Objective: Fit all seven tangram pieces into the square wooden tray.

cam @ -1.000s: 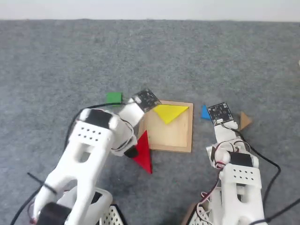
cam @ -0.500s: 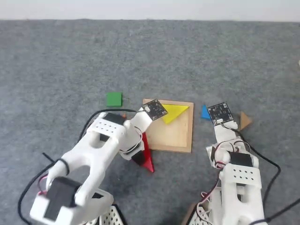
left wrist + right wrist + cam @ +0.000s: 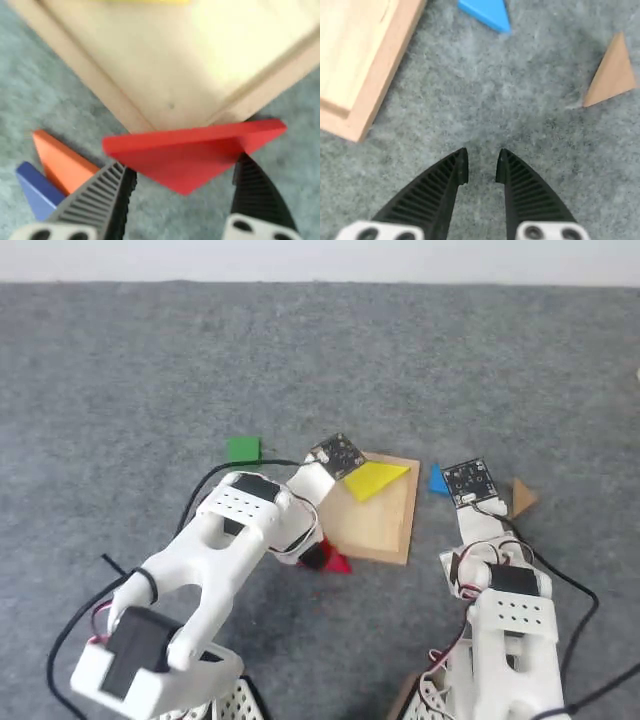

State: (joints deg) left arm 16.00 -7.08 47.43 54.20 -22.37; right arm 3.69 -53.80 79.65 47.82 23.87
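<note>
The jaws of the left gripper (image 3: 185,170) are closed on the red triangle (image 3: 190,155), at the 7 o'clock corner of the wooden tray (image 3: 380,525). The jaws of the right gripper (image 3: 481,165) are narrowly parted above the carpet (image 3: 470,100); a blue triangle (image 3: 437,480) and a tan triangle (image 3: 522,498) are seen at the tray's 3 o'clock.

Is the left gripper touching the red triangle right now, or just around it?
Touching. In the left wrist view the red triangle sits between the fingers of the left gripper, and both ribbed pads press against its edges with no gap.
</note>
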